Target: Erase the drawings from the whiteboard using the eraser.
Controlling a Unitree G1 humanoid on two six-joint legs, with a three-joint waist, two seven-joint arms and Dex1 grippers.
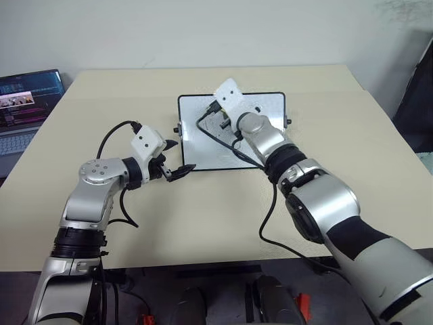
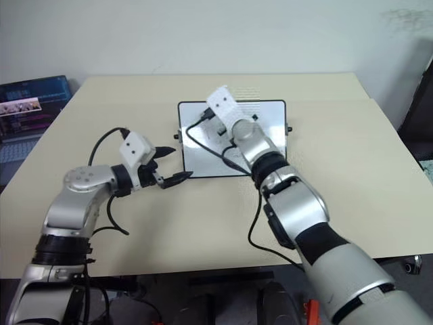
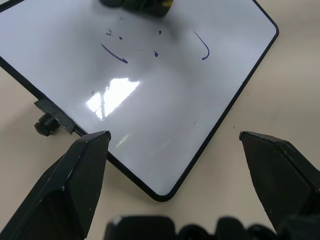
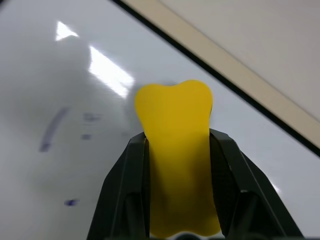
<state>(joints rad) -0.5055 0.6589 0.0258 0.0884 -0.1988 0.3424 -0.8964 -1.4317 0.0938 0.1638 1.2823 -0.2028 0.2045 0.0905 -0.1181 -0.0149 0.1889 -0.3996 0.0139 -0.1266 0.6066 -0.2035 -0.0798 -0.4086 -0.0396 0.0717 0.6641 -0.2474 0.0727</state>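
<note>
**Eraser clamped over the board, marks remaining**

While clamped between the two black fingers of the right gripper [image 4: 177, 150], sits pinched at its middle: the yellow eraser [image 4: 175, 125], bulging past the fingertips, over the white surface of the whiteboard [image 1: 270, 112]. Whether touching the surface or just above it, cannot tell.

Lying flat on the beige table [image 1: 203, 217], toward the far edge and about midway between the left and right edges: that board, thin black frame, black knobs at both sides.

Spread wide and gripping nothing: the left gripper [image 3: 175, 142], fingers either side of the board's near left corner, just above the table. Whether touching the frame, cannot tell.

Scattered across the board, seen from the left wrist: the drawings [image 3: 156, 52] — a short slanted stroke, a hook-shaped curve, several small specks between them. Also visible from the right wrist as blurred dark marks beside the eraser.

Trailing from both wrists across the table: black cables [image 1: 267, 217].

Beyond the table's left edge: a laptop [image 1: 27, 105], screen lit.
</note>
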